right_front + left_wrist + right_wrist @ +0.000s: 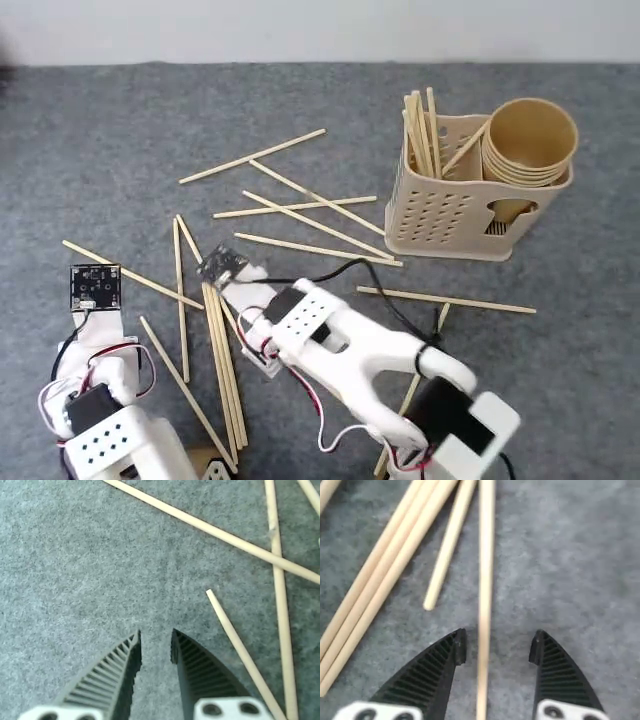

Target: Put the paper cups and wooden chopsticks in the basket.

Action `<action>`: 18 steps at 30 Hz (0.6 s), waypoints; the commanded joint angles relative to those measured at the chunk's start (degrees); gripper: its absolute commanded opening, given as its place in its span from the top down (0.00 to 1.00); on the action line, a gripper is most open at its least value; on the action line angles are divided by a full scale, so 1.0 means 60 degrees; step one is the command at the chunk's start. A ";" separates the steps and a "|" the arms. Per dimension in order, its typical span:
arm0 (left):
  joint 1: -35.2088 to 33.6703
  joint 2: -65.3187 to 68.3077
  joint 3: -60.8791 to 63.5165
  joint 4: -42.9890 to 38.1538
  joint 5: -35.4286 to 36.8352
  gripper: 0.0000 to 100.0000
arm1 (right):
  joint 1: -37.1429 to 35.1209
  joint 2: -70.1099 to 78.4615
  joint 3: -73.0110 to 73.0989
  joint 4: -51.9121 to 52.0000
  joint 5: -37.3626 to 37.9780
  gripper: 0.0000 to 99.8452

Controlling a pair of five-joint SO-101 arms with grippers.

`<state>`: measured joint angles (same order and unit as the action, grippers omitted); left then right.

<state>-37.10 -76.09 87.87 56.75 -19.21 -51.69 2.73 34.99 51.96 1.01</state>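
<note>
Grey felt-like matting [100, 130] covers the whole table. In the upper right of the high view, the basket [440, 215] already holds a stack of paper cups [530, 140] in one compartment and a sheaf of upright chopsticks [420, 125] in the other. Many loose chopsticks [300, 215] lie scattered over the centre and left of the frame, and a close bundle [222, 360] runs down toward the lower edge. The right gripper [499, 640] sits at the top of that bundle, left of centre in the high view [222, 265]. Its jaws are well apart and astride a single chopstick [485, 580]. That stick's long axis runs straight out along the gripper's own line of reach. It passes between the two jaws, nearer the one on the bundle's side, so closing them should pinch it across its width rather than end-on. Its neighbours lie close, and a short end [445, 560] just beside it could be caught in the same squeeze. From there the basket lies up and to the right. The left gripper [155, 635] is low over bare matting at the lower left of the table. Its jaws stand a narrow gap apart with nothing between them. The nearest chopstick end [220, 607] lies off to one side, outside the jaws. I judge the right arm the better placed for the next pick.
</note>
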 commanded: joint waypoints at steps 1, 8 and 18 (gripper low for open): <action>0.0029 -0.0117 -0.0037 -0.0161 -0.0044 0.91 | -0.0110 0.0154 -0.0044 -0.0212 -0.0029 0.87; 0.0029 -0.0117 -0.0037 -0.0161 -0.0044 0.91 | 0.0139 0.0168 -0.0044 -0.0286 0.0527 0.99; 0.0029 -0.0117 -0.0037 -0.0161 -0.0044 0.91 | 0.1443 -0.3187 -0.0044 0.1048 0.1670 0.99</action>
<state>-37.10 -76.09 87.87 56.75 -19.21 -46.15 -7.03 34.90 55.91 8.66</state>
